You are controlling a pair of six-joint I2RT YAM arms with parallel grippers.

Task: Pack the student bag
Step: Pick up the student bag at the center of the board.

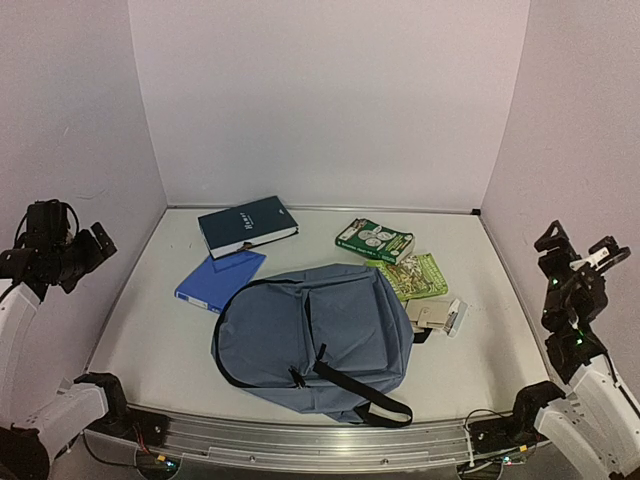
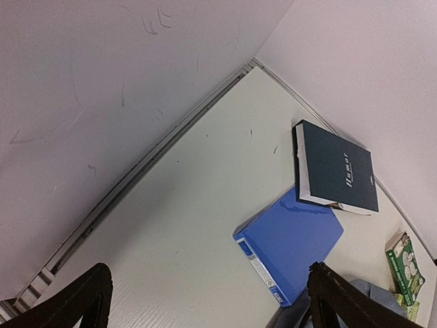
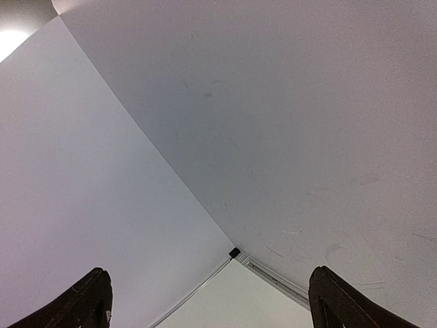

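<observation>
The student bag (image 1: 305, 340) is laid flat, front pocket up, at the middle of the table (image 1: 480, 360), close to its near edge. Its long axis is set roughly from left to right, slightly slanted, with the rounded end pointed at the left edge and the black strap on the near side. The left gripper (image 2: 205, 304) is held raised above the left edge, its fingers (image 2: 78, 301) spread wide, and nothing is gripped or touched. The right gripper (image 3: 208, 301) is raised by the right edge, likewise spread wide and empty.

One bag is counted. One dark book (image 1: 247, 225) lies toward the far-left corner, with one blue binder (image 1: 220, 280) touching it. Two green things are seen toward the far edge, a green box (image 1: 375, 240) and a lighter green booklet (image 1: 418, 275). One pale object (image 1: 437, 318) lies at the bag's right side.
</observation>
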